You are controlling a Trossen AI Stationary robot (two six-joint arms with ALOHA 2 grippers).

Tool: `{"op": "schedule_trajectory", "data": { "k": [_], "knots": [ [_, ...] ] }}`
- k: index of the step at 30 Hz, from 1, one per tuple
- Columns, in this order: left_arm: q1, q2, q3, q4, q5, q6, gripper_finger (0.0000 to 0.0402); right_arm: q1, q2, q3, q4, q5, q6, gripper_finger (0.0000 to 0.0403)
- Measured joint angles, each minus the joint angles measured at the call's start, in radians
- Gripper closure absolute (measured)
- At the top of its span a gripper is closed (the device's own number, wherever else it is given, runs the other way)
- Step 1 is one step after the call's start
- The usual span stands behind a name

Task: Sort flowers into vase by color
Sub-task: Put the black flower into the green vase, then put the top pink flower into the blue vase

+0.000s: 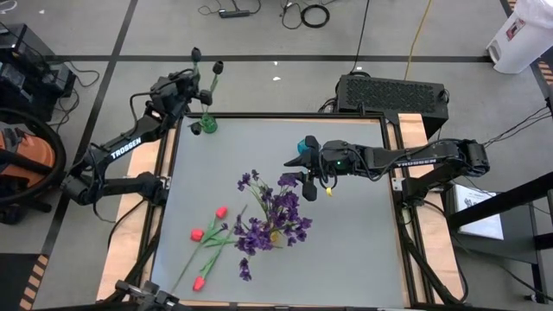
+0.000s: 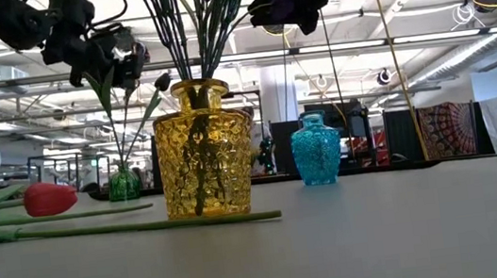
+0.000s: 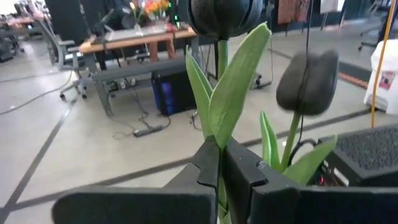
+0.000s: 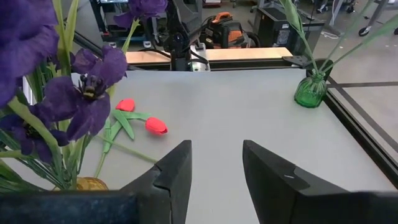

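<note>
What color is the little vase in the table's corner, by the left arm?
Green: the small glass vase shows best in the right wrist view.

Purple flowers (image 1: pixel 275 216) with green stems. Red tulips (image 1: pixel 207 235). Black-headed blooms (image 1: pixel 206 62). Bumpy yellow vase (image 2: pixel 204 151), blue vase (image 2: pixel 316 151), small green vase (image 1: pixel 207 125). Grey table (image 1: pixel 354 233).

Glossy textured yellow glass vase (image 2: pixel 205 154); matt grey tabletop (image 1: pixel 346 225).
</note>
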Motion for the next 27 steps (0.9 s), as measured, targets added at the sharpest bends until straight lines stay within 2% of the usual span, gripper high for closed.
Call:
{"op": "schedule_trajectory", "data": {
  "k": [4, 7, 13, 18, 27],
  "knots": [
    [0.0, 0.0, 0.0, -0.073, 0.007, -0.022, 0.0389, 0.0, 0.0, 0.0, 0.0, 0.0, 0.0, 0.0268],
    [0.0, -0.001, 0.0, -0.1, 0.061, -0.021, 0.0385, 0.0, 0.0, 0.0, 0.0, 0.0, -0.001, 0.0269],
    [0.0, -0.002, 0.0, -0.145, 0.116, -0.025, 0.0327, 0.0, 0.0, 0.0, -0.005, 0.0, -0.003, 0.0268],
    [0.0, -0.032, 0.0, -0.226, 0.117, -0.026, 0.0273, 0.0, 0.0, 0.0, -0.023, 0.0, -0.007, 0.0268],
    [0.0, -0.15, 0.0, -0.334, 0.113, -0.052, 0.0257, 0.0, 0.0, 0.0, -0.026, 0.0, -0.012, 0.0269]
  ]
}}
